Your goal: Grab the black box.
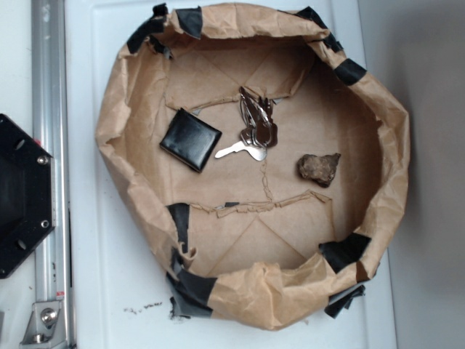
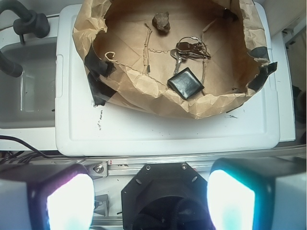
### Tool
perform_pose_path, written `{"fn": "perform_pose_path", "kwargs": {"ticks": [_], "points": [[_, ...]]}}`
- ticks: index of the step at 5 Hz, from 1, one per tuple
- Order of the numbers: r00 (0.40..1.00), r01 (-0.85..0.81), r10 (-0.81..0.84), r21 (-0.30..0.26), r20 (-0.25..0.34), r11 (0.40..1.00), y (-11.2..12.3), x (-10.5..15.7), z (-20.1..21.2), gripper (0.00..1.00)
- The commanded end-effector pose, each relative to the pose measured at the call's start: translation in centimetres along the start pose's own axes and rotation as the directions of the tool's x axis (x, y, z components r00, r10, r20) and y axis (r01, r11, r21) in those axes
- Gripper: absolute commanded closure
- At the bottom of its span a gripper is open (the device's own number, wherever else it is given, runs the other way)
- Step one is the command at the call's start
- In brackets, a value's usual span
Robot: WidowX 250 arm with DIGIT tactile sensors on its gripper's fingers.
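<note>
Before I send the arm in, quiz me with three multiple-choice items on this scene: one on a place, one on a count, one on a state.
1. Where does the black box lie?
A. Inside the brown paper bowl, beside the keys
B. On the white surface outside the paper
C. On top of the rock

2. How many loose things lie inside the paper bowl?
A. One
B. Three
C. Five

3. How does the gripper stand?
A. Shut on the black box
B. Shut on the keys
C. Open, holding nothing

Answers:
1. A: the exterior view shows the box on the paper floor, next to the keys.
2. B: box, keys and rock are all that lie there.
3. C: in the wrist view the fingers stand wide apart, back from the bowl, nothing between them.
</note>
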State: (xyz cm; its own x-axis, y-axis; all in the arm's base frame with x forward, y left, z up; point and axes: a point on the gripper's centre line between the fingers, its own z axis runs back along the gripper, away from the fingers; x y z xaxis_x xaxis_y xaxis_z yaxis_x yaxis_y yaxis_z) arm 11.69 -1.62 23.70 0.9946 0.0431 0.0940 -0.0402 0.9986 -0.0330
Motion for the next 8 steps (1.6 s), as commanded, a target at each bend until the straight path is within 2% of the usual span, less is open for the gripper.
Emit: {"fn": "perform_pose_path", "kwargs": {"ticks": [1,2,3,4,5,6,7,8], "points": [[1.0,0.0,0.0,0.0,0.0,1.0,0.0,0.0,0.0,0.0],[1.0,0.024,-0.023,0.078,-0.013,0.997,1.1,4.1,-1.0,0.0],[0.993,0.112,-0.113,0.087,0.013,0.99,1.3,6.8,-2.1,0.0],[0.97,0.242,-0.244,0.087,0.005,0.966,2.1,9.1,-4.1,0.0],[0.931,0.365,-0.366,0.097,-0.009,0.926,4.1,10.1,-7.3,0.0],[0.909,0.417,-0.414,0.077,-0.05,0.906,5.4,10.7,-9.7,0.0],[0.876,0.477,-0.47,0.05,-0.105,0.878,6.2,11.1,-11.4,0.0],[0.876,0.477,-0.47,0.05,-0.105,0.878,6.2,11.1,-11.4,0.0]]}}
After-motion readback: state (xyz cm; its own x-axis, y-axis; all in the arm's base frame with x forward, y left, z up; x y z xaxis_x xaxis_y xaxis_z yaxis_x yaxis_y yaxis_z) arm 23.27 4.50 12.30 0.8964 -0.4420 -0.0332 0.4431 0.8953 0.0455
